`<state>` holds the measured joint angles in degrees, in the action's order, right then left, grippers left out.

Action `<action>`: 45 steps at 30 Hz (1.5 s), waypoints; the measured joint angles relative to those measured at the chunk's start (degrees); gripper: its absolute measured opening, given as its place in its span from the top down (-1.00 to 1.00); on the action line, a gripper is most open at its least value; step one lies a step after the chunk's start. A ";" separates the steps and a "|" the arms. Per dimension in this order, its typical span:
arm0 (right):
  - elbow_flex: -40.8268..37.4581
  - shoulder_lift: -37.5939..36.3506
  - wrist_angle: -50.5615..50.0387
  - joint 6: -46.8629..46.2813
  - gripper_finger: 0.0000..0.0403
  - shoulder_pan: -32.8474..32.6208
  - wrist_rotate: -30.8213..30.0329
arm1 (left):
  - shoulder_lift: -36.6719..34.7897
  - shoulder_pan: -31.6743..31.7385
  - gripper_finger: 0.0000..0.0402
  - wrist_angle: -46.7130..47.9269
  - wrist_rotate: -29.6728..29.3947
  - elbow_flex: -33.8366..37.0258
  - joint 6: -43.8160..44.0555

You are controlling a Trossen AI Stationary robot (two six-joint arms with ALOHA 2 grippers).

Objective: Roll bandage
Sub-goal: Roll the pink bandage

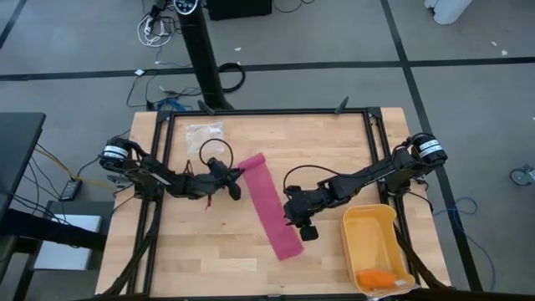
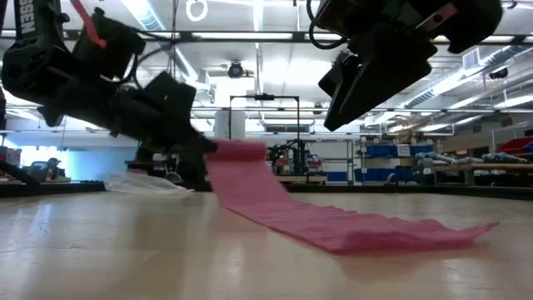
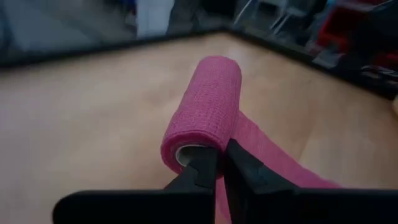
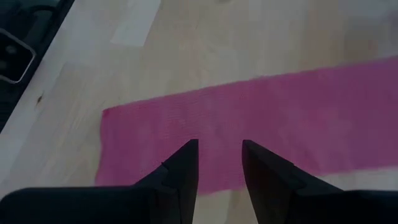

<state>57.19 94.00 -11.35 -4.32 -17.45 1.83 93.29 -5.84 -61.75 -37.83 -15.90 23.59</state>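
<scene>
The pink bandage is partly rolled. Its roll hangs above the table at the strip's far end. From the roll the flat strip slopes down and lies on the wood, ending at its free end near the table's front. My left gripper is shut on the roll's end. My right gripper hovers open above the strip near the free end, with nothing between its fingers. My left gripper pinches the wall of the roll at its open end, next to the pale core. One finger covers the core's opening and the other lies outside, on the side where the strip leaves. The fingers come nearly level from the table's left, along the roll's axis. The roll hangs clear of the table, and the strip trails down from it.
A yellow bin holding a small orange object stands at the near right. A clear crinkled plastic bag lies at the far left. Black frame rails border the table. Bare wood lies near the front left.
</scene>
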 joint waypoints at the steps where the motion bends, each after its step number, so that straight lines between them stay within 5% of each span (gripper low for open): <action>1: 0.00 0.00 0.02 -0.08 0.40 -0.28 0.02 | -0.04 -0.01 0.92 -2.44 0.15 -0.01 -3.72; 6: 0.00 0.00 0.02 -2.30 0.41 -2.77 0.55 | -0.28 0.01 0.92 -8.05 0.91 -0.22 -19.98; 11: 0.00 0.21 0.02 -6.24 0.39 -6.54 0.91 | -0.30 1.28 0.92 -6.32 -0.57 -0.26 -24.48; 21: -0.04 6.98 1.78 -12.04 0.41 -11.47 0.20 | -0.35 4.75 0.92 -4.32 -2.13 -0.28 -24.93; 28: -0.05 9.01 1.50 -9.93 0.41 -11.21 -10.09 | -0.35 4.76 0.92 -3.12 -1.54 -0.33 -24.67; 45: -0.07 9.01 -1.64 -4.93 0.42 -11.26 -9.48 | -0.37 4.76 0.92 -1.17 -1.46 -0.33 -23.36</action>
<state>57.12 103.00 -13.00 -9.25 -28.71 -7.66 92.92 -1.08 -62.92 -39.29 -16.23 0.23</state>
